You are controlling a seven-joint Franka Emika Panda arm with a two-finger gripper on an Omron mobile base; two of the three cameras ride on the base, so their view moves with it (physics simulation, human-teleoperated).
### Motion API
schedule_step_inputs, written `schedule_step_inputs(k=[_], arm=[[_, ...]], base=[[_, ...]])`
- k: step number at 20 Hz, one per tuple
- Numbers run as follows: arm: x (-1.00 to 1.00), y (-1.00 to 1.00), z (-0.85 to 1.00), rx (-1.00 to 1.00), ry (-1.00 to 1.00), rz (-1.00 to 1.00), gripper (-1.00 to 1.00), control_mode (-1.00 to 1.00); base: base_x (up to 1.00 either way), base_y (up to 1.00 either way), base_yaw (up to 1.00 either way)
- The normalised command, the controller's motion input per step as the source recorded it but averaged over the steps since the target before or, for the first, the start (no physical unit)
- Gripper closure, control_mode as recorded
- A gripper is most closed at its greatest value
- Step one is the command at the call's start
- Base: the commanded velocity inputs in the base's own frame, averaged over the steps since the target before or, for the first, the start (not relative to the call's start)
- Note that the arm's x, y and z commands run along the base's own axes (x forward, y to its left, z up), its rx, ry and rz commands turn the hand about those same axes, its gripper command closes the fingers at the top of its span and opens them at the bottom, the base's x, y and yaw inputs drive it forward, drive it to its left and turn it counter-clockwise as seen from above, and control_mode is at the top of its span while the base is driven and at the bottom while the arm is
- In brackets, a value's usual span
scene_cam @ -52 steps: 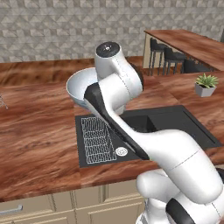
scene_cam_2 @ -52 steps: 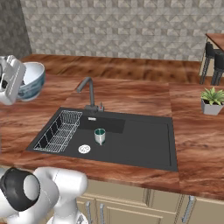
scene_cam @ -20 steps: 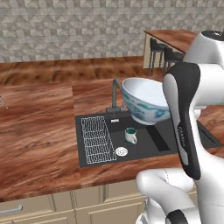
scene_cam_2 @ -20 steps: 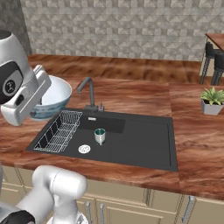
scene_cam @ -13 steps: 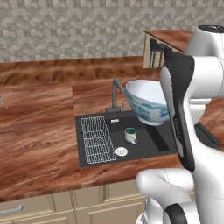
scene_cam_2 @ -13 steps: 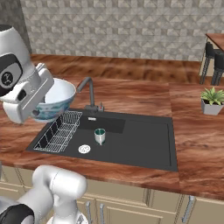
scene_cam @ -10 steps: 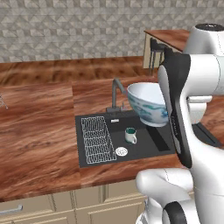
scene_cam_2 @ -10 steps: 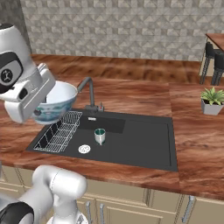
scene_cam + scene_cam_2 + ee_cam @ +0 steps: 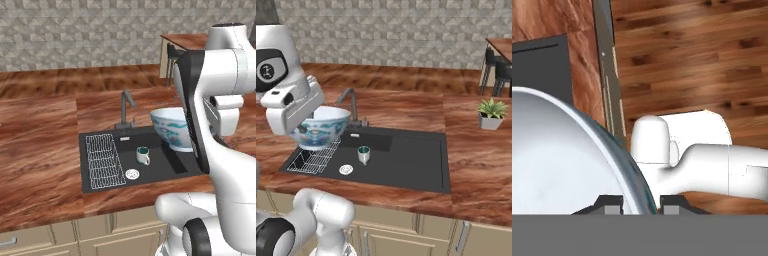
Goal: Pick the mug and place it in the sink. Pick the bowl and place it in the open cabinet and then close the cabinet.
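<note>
Your hand (image 9: 642,200) pinches the bowl (image 9: 557,155) by its rim — base views add the mug (image 9: 143,156) upright in the sink (image 9: 170,165), wood-grain worktop (image 9: 40,150) around.

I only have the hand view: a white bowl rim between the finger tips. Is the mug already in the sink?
Observer: Yes. The mug stands upright in the sink, near the drain.
Operator: Is the bowl resting on anything?
Observer: No. The bowl hangs in the hand, above the sink's edge.
Operator: Anything else on the counter?
Observer: A potted plant stands right of the sink.
</note>
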Motion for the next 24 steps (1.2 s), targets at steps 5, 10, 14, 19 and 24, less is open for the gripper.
schedule_step_inputs(k=[5,10,14,19,24], arm=[[0.00,0.00,0.00,0.00,0.00,0.00,1.00,1.00],[0.00,0.00,0.00,0.00,0.00,0.00,1.00,1.00],[0.00,0.00,0.00,0.00,0.00,0.00,1.00,1.00],[0.00,0.00,0.00,0.00,0.00,0.00,1.00,1.00],[0.00,0.00,0.00,0.00,0.00,0.00,1.00,1.00]], base=[[-0.03,-0.34,-0.76],[0.00,0.00,-0.98],[0.00,0.06,-0.91],[0.00,0.17,-0.90],[0.00,0.15,-0.92]])
